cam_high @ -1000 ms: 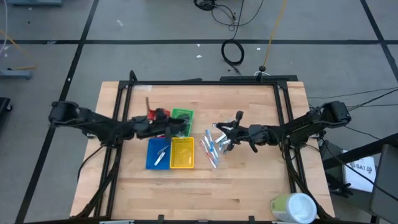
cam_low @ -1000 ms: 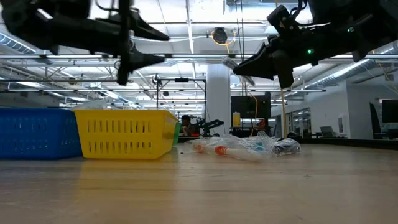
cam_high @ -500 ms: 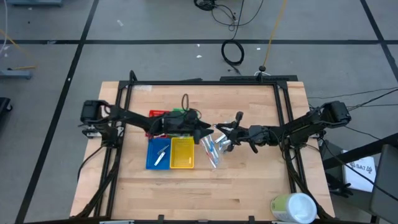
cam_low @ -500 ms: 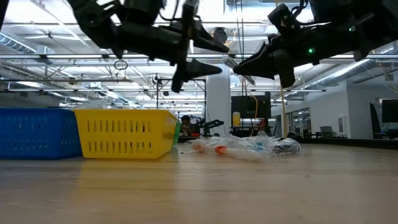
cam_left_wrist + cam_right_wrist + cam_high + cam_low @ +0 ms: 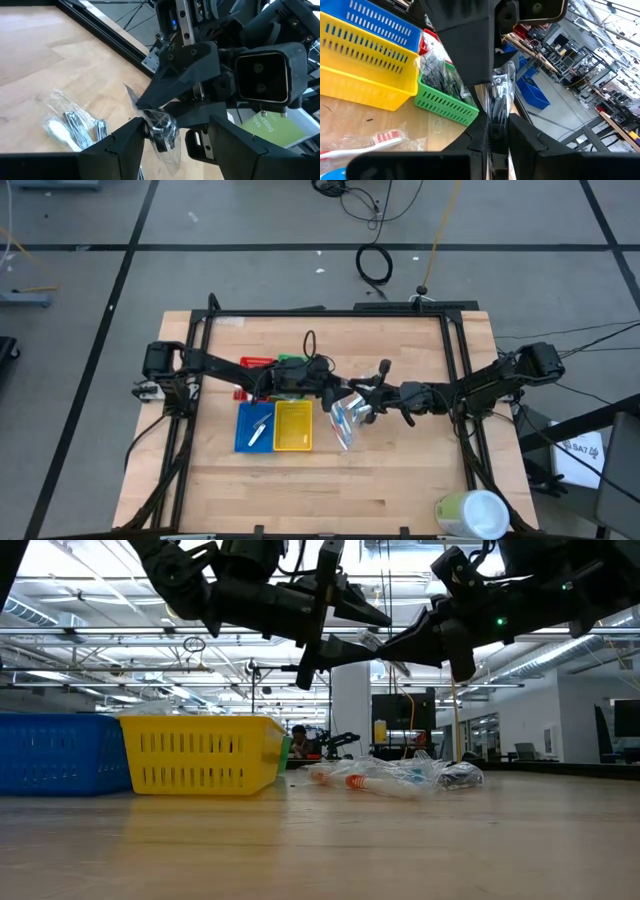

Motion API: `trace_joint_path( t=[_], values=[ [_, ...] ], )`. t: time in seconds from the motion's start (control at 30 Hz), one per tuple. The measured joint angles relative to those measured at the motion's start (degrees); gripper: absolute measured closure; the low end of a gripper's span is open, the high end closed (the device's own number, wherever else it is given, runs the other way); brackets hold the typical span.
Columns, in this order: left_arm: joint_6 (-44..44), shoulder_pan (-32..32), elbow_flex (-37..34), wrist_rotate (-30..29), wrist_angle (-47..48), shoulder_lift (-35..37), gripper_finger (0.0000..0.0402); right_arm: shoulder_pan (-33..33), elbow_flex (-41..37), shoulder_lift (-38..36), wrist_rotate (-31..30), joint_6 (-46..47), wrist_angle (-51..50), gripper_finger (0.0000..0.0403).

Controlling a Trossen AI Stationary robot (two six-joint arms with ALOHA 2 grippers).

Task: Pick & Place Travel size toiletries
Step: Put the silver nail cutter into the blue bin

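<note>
My right gripper (image 5: 358, 400) hovers over the middle of the table, shut on a clear packet (image 5: 161, 129) with a dark item inside. Below it, a pile of toiletries (image 5: 341, 430) in clear wrappers lies on the wood (image 5: 395, 778). My left gripper (image 5: 172, 150) reaches in from the table's left, open. One of its fingers stands on each side of the held packet; I cannot tell whether either touches it. In the low view the two grippers (image 5: 370, 632) meet tip to tip high above the pile. My right gripper pinches the clear packet between its two fingers at one end (image 5: 496, 112), coming from the table's right. The packet is lifted clear of the table, and its free part with the dark item (image 5: 500, 90) sticks out past the fingertips toward my left gripper.
Four square trays stand left of the pile: red (image 5: 256, 363), green (image 5: 293, 365), blue (image 5: 252, 427) with a white item in it, and yellow (image 5: 292, 427). A large pale green and white cylinder (image 5: 470, 515) stands at the table's near right corner.
My left arm has swung from above the red and green trays toward the table's right and now has its open fingers around the packet that my right gripper holds. My right gripper and the packet have kept still.
</note>
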State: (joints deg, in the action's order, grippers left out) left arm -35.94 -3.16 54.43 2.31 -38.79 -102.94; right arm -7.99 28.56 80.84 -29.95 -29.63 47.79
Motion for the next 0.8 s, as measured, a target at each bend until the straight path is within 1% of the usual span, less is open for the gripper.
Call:
trace_joint_path(
  t=[0.1, 0.2, 0.27, 0.5, 0.53, 0.63, 0.7, 0.8],
  values=[
    [0.0, -0.4, 0.0, -0.2, -0.1, 0.0, 0.0191, 0.0, 0.0, 0.0, 0.0, 0.0, -0.1, 0.0362],
    [0.1, -0.6, 0.0, -0.2, -0.1, 0.0, 0.0214, 0.0, 0.0, 0.0, 0.0, 0.0, -0.1, 0.0362],
    [0.2, -0.6, 0.0, -0.3, 0.0, 0.0, 0.0241, 0.0, 0.0, 0.0, 0.1, 0.0, -0.1, 0.0362],
    [1.8, -0.8, 0.0, -0.8, 1.2, 0.0, 0.0358, 0.0, 0.0, 0.0, -0.1, 0.0, -0.4, 0.0362],
    [2.3, -0.8, 0.0, -0.8, 1.3, 0.0, 0.0364, 0.0, 0.0, 0.0, 0.0, 0.0, -0.4, 0.0362],
    [4.0, -0.8, 0.0, -0.5, 1.4, 0.0, 0.0364, 0.0, 0.0, 0.0, 0.0, 2.6, -0.5, 0.035],
    [5.2, -0.8, 0.0, -0.3, 1.4, 0.0, 0.0364, 0.0, 0.0, 0.0, 0.0, 5.2, -0.5, 0.0329],
    [6.6, -1.1, 0.0, 0.7, 2.6, 0.8, 0.0364, 0.0, 0.0, 0.0, 0.0, 7.6, -0.2, 0.0282]
  ],
)
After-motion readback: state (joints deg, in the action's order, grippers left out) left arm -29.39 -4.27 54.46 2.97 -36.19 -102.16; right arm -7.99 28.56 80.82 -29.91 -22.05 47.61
